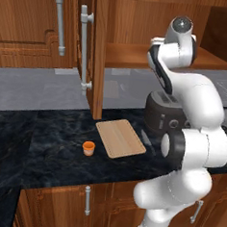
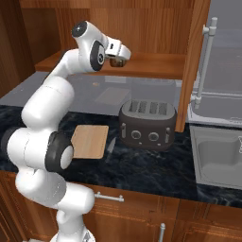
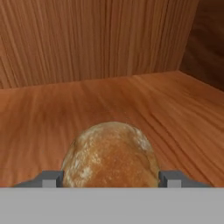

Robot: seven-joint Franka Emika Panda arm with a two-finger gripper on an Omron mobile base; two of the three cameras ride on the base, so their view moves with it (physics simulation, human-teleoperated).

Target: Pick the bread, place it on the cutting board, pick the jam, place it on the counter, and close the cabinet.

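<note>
Hand view: jaws closed on bread [image 3: 110, 154] above cabinet [image 3: 109, 100] shelf; no legible writing anywhere.

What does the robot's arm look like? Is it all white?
Mostly. The smooth, rounded white arm has dark grey bands at its joints and a dark domed cap on top. Its small end effector is white and black, with two little grey finger tips.

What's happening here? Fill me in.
The arm has reached into the open cabinet, and its claw sits around the bread on the shelf, one finger at each side. Whether it is gripping yet is unclear. The board on the counter is bare, with the jam standing just beside it. The cabinet door is not yet closed.
</note>
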